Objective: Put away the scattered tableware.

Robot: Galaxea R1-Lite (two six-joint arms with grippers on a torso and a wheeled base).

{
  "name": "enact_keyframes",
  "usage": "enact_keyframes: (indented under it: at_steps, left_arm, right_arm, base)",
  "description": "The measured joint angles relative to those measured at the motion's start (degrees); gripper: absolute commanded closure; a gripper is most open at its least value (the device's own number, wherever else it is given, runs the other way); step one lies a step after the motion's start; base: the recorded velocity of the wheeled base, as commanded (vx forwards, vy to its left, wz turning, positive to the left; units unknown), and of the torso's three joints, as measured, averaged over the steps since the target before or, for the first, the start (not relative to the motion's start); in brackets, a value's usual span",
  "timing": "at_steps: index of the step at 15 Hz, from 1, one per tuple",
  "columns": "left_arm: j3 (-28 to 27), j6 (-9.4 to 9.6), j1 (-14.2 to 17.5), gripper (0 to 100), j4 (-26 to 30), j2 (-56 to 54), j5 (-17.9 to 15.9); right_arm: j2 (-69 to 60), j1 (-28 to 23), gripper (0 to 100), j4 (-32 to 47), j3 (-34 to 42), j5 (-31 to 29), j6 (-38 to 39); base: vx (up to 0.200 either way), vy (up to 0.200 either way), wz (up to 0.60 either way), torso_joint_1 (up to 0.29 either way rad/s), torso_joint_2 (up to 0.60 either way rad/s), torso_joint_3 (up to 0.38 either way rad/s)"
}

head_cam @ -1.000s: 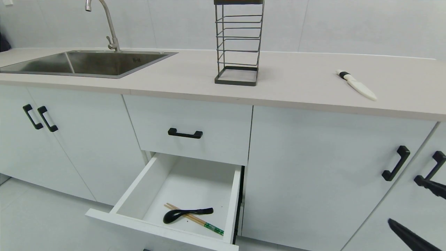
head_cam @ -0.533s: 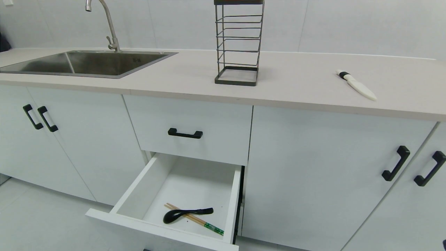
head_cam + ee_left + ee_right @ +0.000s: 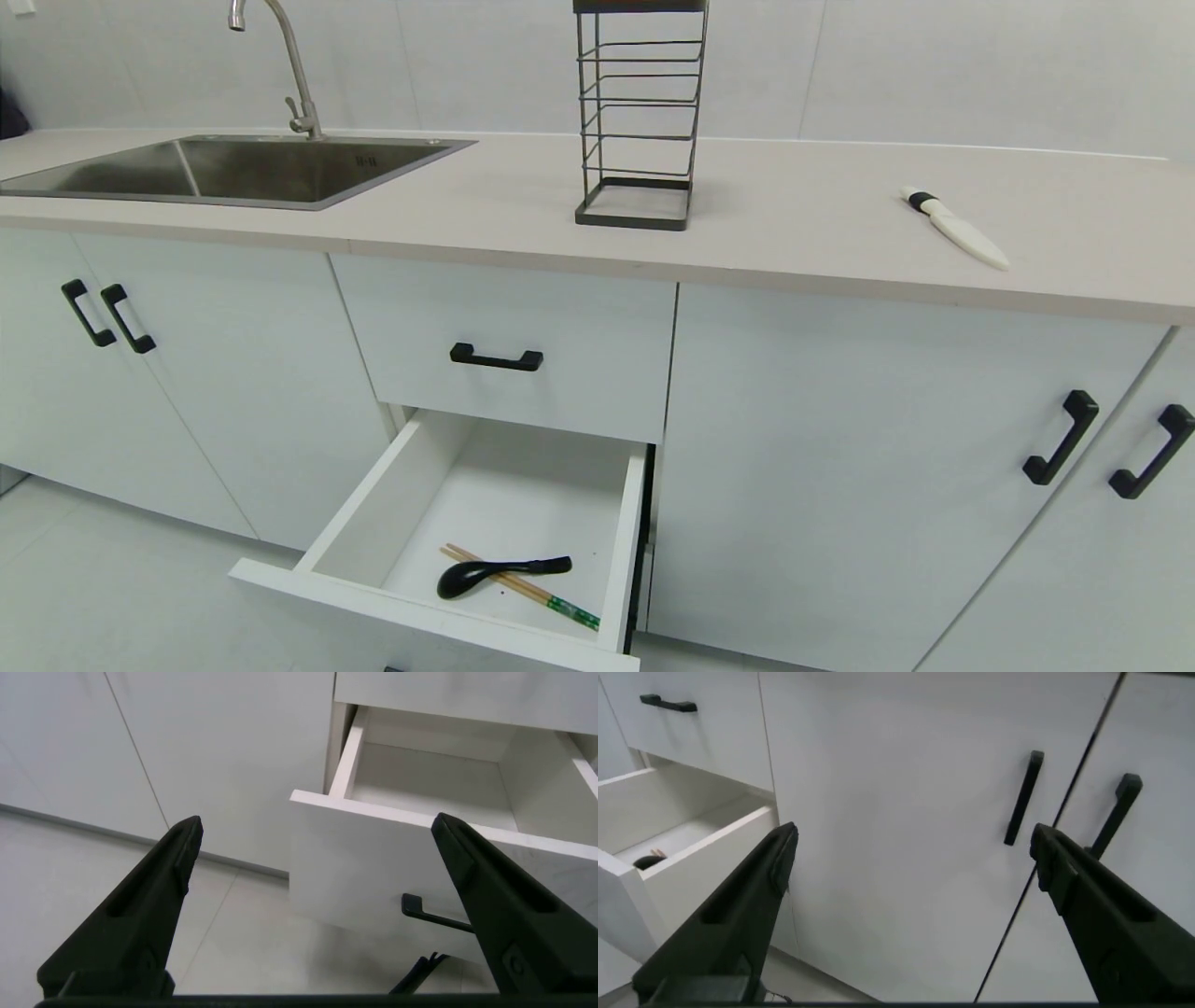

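With the spoon [image 3: 495,571] and chopsticks [image 3: 537,595] in the open drawer [image 3: 420,609], the knife [image 3: 954,227] on the counter [image 3: 794,224] looks next, and the left gripper [image 3: 318,826] and right gripper [image 3: 915,833], both wide open and empty, must reach up.

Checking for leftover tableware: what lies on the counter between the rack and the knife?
Nothing. In the head view the counter is bare between the rack and the knife.

From my head camera I look forward and down over the counter [image 3: 822,215] and open drawer [image 3: 359,509]; both wrist cameras sit low, close to the cabinet fronts [image 3: 906,831], sharing that drawer
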Motion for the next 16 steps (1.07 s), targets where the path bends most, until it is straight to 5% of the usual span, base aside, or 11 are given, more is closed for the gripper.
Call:
enact_keyframes:
  at_steps: [5,11,12,14,16]
  left_arm:
    - [0.0,-0.05,0.0,0,0.0,0.0,0.0]
    - [0.0,0.04,0.1,0,0.0,0.0,-0.2]
    - [0.0,0.02,0.1,0,-2.0,0.0,-0.2]
    - [-2.3,-0.2,0.5,0,-16.5,0.2,-1.3]
    - [-8.0,-0.3,1.2,0,-17.2,1.3,-4.4]
  right_arm:
    - [-4.1,-4.8,0,8.7,1.4,-0.4,1.6]
    - [-6.3,-5.5,0,10.0,1.6,-7.7,4.7]
    - [-6.3,-5.5,0,10.0,1.6,-7.7,4.7]
    - [-6.4,-5.5,0,10.0,1.6,-7.7,4.6]
    - [-6.4,-5.4,0,10.0,1.6,-7.7,4.5]
  base:
    - [0.0,0.0,0.0,0.0,0.0,0.0]
    - [0.0,0.0,0.0,0.0,0.0,0.0]
    - [0.0,0.0,0.0,0.0,0.0,0.0]
    - [0.0,0.0,0.0,0.0,0.0,0.0]
    - [0.0,0.0,0.0,0.0,0.0,0.0]
